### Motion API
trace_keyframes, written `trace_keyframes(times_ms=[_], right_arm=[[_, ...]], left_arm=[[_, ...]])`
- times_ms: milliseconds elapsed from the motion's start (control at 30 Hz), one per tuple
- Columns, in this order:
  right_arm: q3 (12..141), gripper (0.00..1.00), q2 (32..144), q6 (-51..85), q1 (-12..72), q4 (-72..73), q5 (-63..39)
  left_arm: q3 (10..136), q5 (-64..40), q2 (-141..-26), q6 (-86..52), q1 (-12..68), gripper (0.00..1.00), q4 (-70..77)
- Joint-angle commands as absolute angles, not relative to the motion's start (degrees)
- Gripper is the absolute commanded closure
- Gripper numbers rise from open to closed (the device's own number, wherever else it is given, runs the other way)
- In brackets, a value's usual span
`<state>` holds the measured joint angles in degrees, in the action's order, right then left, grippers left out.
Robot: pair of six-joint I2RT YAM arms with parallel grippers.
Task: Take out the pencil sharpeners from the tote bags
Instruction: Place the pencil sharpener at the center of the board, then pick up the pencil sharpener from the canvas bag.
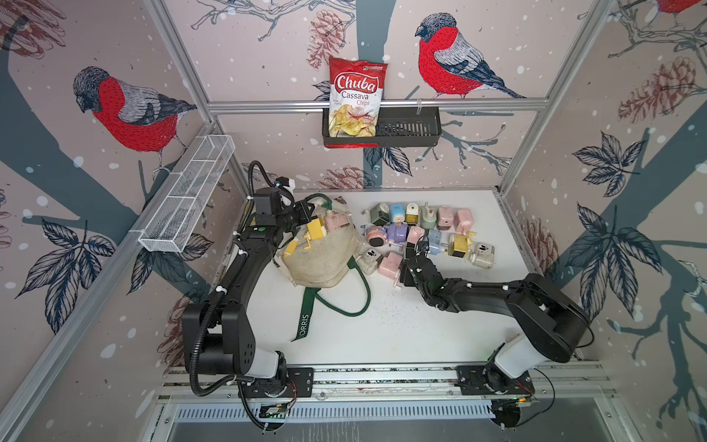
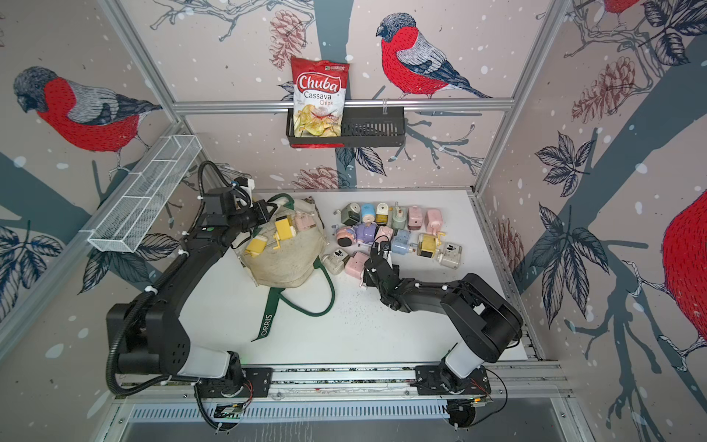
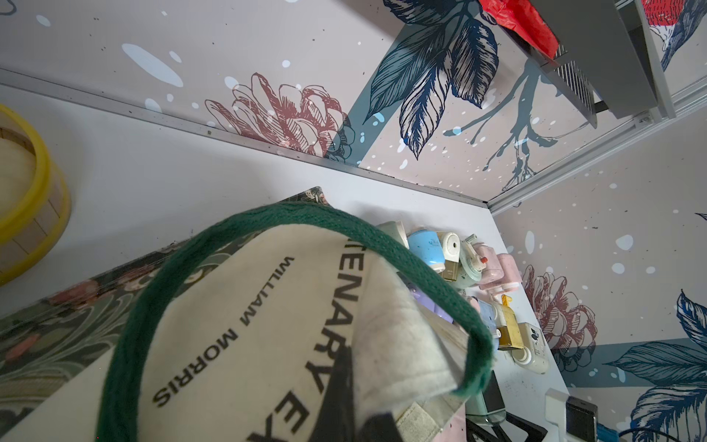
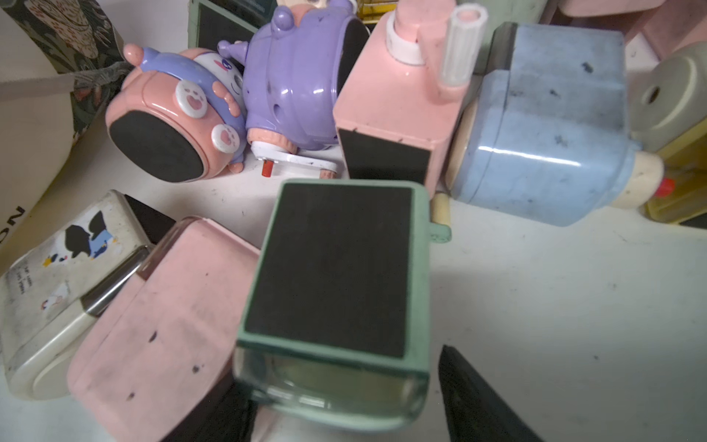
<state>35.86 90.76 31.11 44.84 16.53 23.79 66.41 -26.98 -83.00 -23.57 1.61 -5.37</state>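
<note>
Cream canvas of the tote bag (image 1: 321,260), at nine o'clock on the counter (image 1: 382,333), is pinched by the closed left pincer (image 1: 306,212), with yellow and pink pencil sharpeners (image 1: 316,229) seen at its mouth. Shown clearly only in the right wrist view, a green sharpener (image 4: 336,275) lies between the parted right pincer (image 4: 340,377).

- You see a cream tote bag (image 1: 325,260) with dark green straps (image 1: 306,321) and a dark floral band (image 3: 57,325)
- Your green sharpener (image 4: 336,291) shows a black base
- Your chips bag (image 1: 355,95) is red and white
</note>
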Motion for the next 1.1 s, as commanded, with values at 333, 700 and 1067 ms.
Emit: trace_keyframes(times_ms=[333, 700, 1067], right_arm=[[37.22, 0.00, 78.63, 28.61, 44.91, 6.33, 27.04], [45.78, 0.07, 73.75, 23.98, 56.91, 5.07, 24.35], [70.26, 0.09, 99.34, 22.17, 65.53, 2.52, 18.48]], left_arm=[[66.71, -26.66, -82.88, -23.02, 1.57, 1.00, -5.37], [66.62, -27.06, -82.97, -23.15, 1.27, 1.00, -5.19], [66.59, -27.34, -82.88, -23.22, 1.30, 1.00, -5.02]])
